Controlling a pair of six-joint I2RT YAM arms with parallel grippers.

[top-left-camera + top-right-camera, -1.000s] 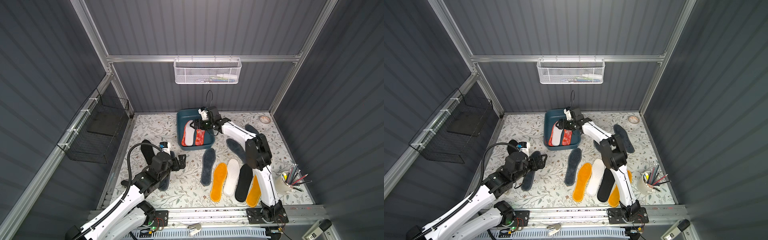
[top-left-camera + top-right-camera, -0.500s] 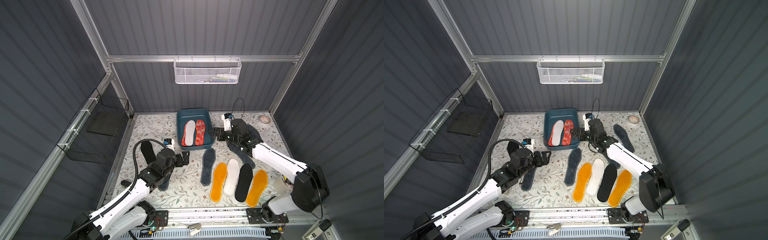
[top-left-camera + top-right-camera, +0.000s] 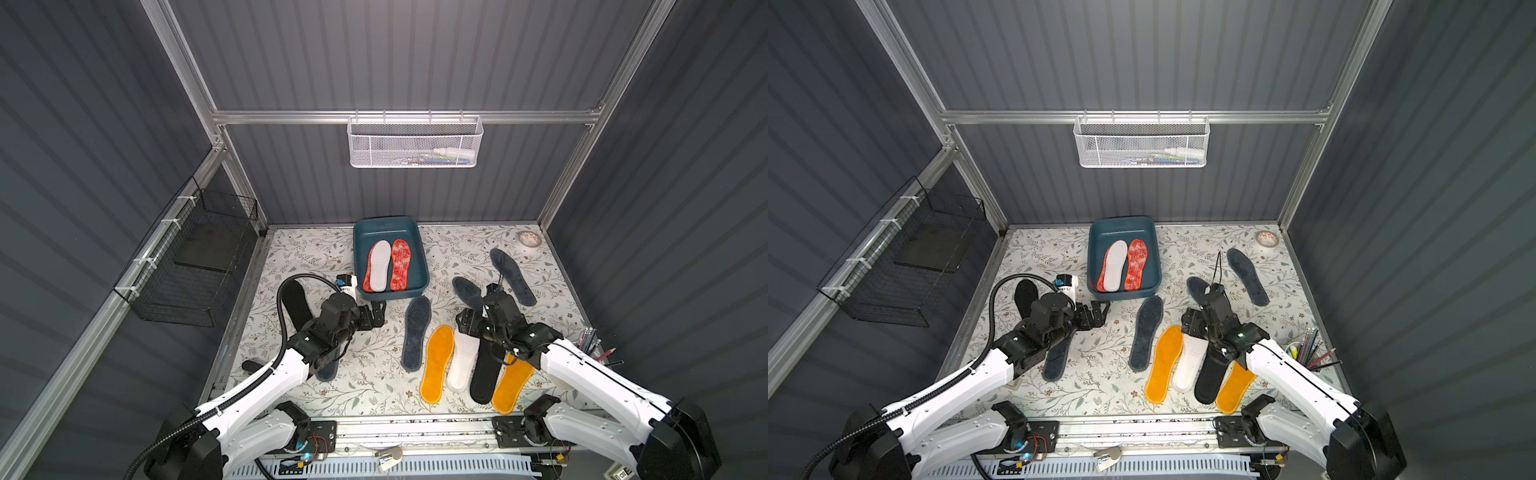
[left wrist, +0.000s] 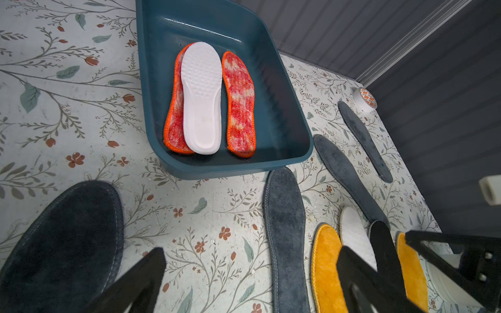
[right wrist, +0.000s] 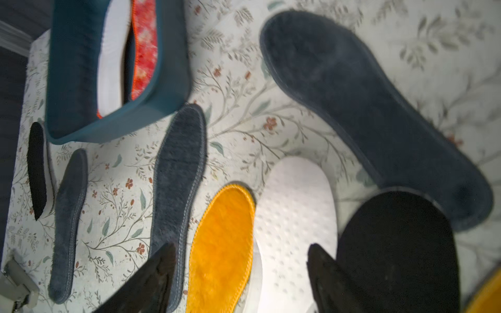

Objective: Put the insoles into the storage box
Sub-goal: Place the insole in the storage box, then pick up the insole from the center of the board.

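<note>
Crowding threatens a double grab: the right end effector (image 5: 240, 245), spread and empty, hovers over the white insole (image 5: 292, 206) packed between orange insole (image 5: 222, 244) and black insole (image 5: 401, 244) on the counter (image 5: 244, 122), well apart from the box (image 5: 73, 67).

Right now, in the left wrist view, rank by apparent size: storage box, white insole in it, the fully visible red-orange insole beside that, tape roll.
1. storage box
2. white insole and red-orange insole: these look about alike, so not ranked
3. tape roll, smallest, though it also lies farther from the camera
</note>
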